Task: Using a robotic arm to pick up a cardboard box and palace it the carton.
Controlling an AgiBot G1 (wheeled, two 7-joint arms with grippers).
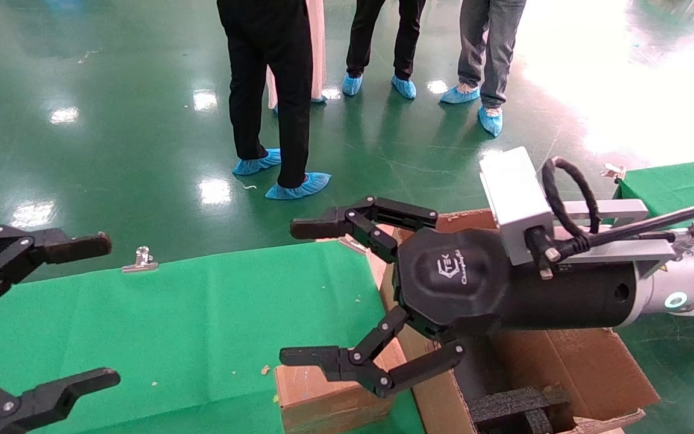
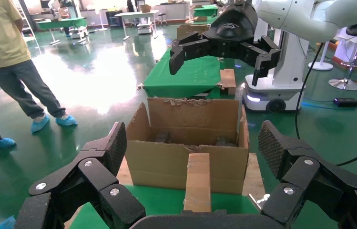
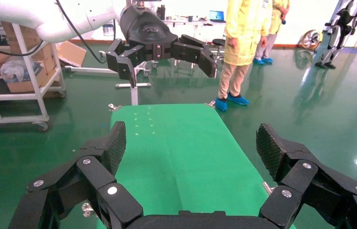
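Here, the right gripper point(image 1: 299, 292) hung with fingers spread wide above the cardboard box point(image 1: 329, 395), holding nothing.

The slim box stood on its narrow edge on the green table point(image 1: 190, 325), just beside the outer wall of the carton point(image 1: 594, 361), below the right gripper's lower finger. In the left wrist view the box point(image 2: 198, 181) showed its long axis running from the left gripper toward the carton point(image 2: 190, 157). The left gripper point(image 1: 82, 313) also stood open and empty, well apart at the table's other side. The right arm was clearly nearer, so I judge it must descend and close across the thin sides.
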